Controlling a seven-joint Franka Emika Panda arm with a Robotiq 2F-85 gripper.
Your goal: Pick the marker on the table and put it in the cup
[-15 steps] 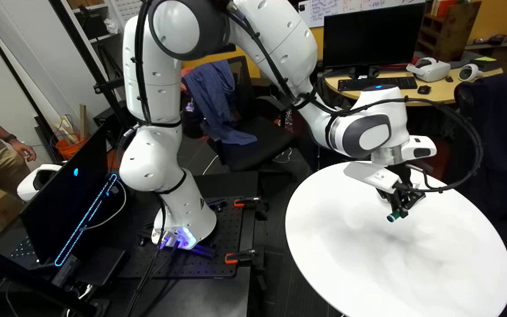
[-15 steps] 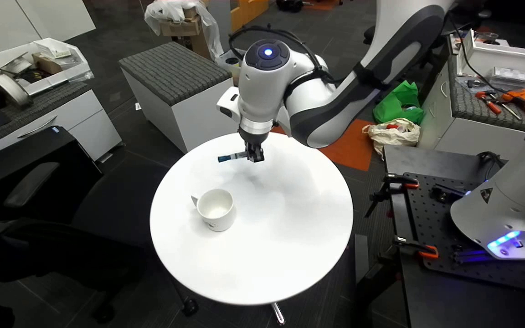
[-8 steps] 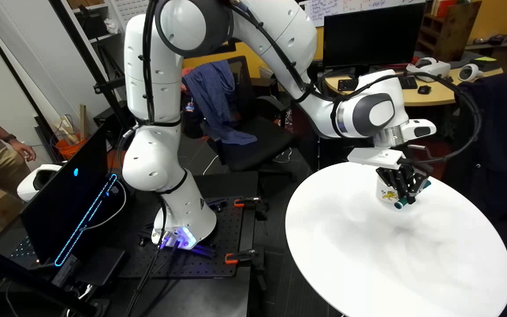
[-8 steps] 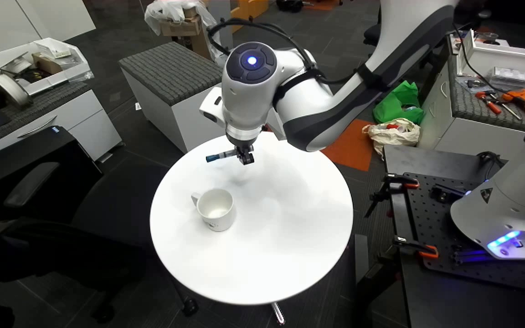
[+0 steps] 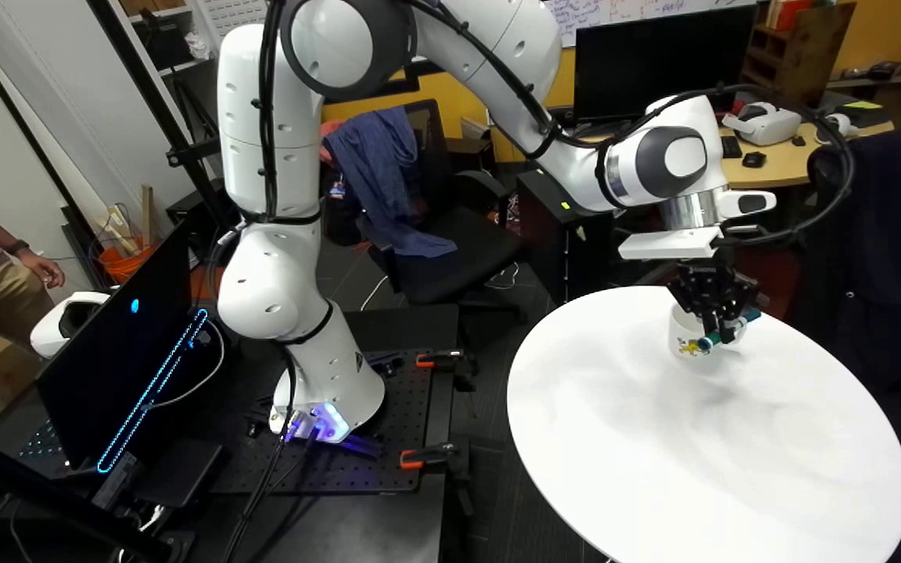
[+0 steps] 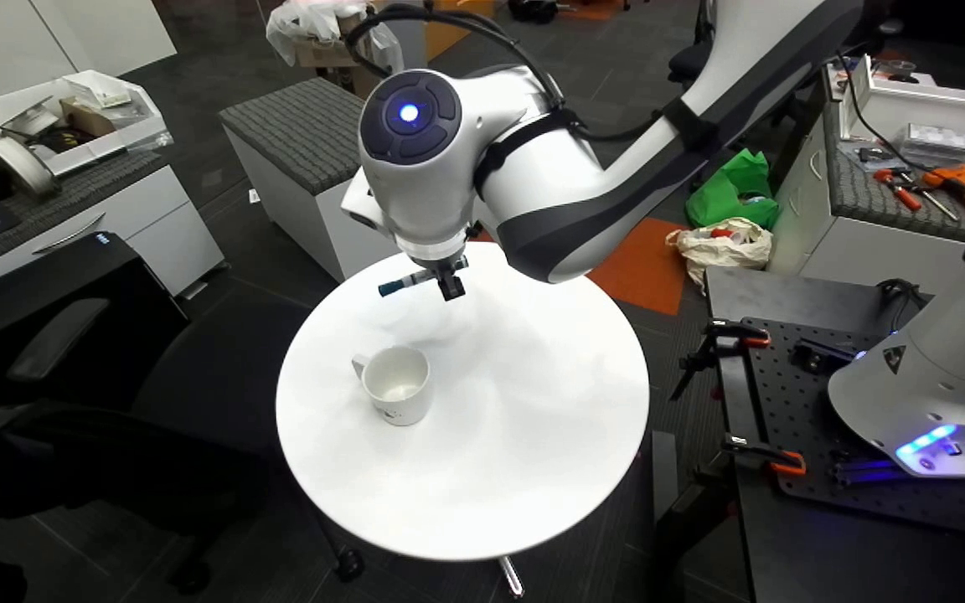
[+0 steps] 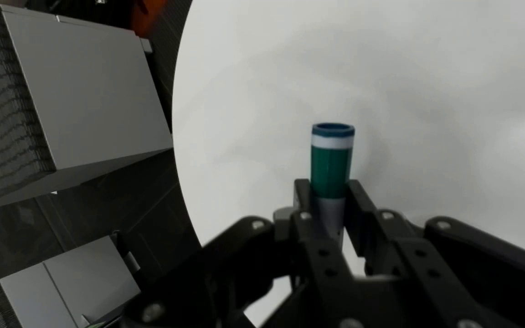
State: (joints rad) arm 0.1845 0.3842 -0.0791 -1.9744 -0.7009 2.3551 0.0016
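My gripper (image 5: 719, 327) is shut on the marker (image 5: 707, 342), which is gripped near its middle and lies crosswise, about level. In the wrist view, the green end of the marker (image 7: 331, 171) with its blue rim sticks out past the fingertips (image 7: 328, 193). In an exterior view, the dark teal end of the marker (image 6: 399, 286) points left from the gripper (image 6: 449, 285). The cream-white cup (image 6: 399, 398) stands upright with its handle to the left. The cup (image 5: 685, 336) is partly hidden behind my gripper in an exterior view. The gripper is above the white table (image 6: 491, 477), apart from the cup.
A tan desk (image 5: 771, 173) with a monitor (image 5: 658, 74) stands behind the table. A grey-topped cabinet (image 6: 315, 126) stands near the table's edge. A black chair (image 6: 214, 368) is beside the table. The robot base stands on a black bench (image 6: 834, 502) with clamps.
My gripper has risen with the marker held. The hand has also tilted more upright. The cup has not moved.
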